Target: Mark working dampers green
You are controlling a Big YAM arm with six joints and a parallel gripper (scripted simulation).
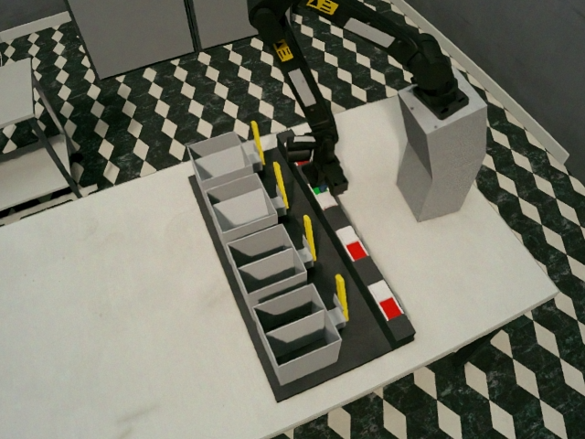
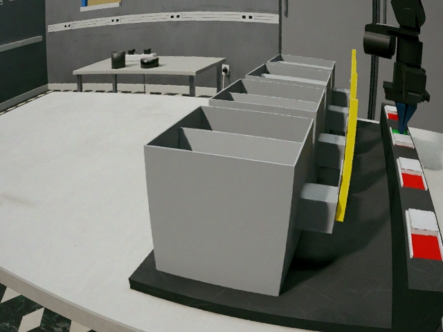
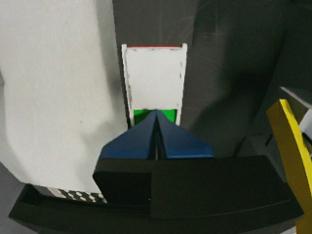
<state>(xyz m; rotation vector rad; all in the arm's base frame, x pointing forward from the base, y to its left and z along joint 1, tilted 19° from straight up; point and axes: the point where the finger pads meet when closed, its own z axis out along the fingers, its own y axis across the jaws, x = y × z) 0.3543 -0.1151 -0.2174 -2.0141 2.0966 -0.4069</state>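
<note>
My gripper [image 1: 323,187] [image 2: 402,131] [image 3: 156,115] is shut and empty, its blue tips at the green end of the second slider from the far end. That slider's white cover [image 1: 325,200] [image 2: 403,139] [image 3: 155,78] leaves green showing beside the tips and a thin red line at its other edge. The far slider [image 1: 302,163] [image 2: 392,115] shows red, partly hidden in the top view. The third slider [image 1: 356,251] [image 2: 413,180] and the nearest slider [image 1: 390,308] [image 2: 426,246] show red. Four grey dampers, including the nearest damper [image 1: 312,362] [image 2: 221,214], stand in a row behind the sliders.
Upright yellow handles, such as the nearest handle [image 1: 342,297] [image 2: 347,171], stand between the dampers and the sliders; one yellow handle [image 3: 292,161] is close to the gripper's right in the wrist view. The arm's grey pedestal [image 1: 439,165] stands on the slider side.
</note>
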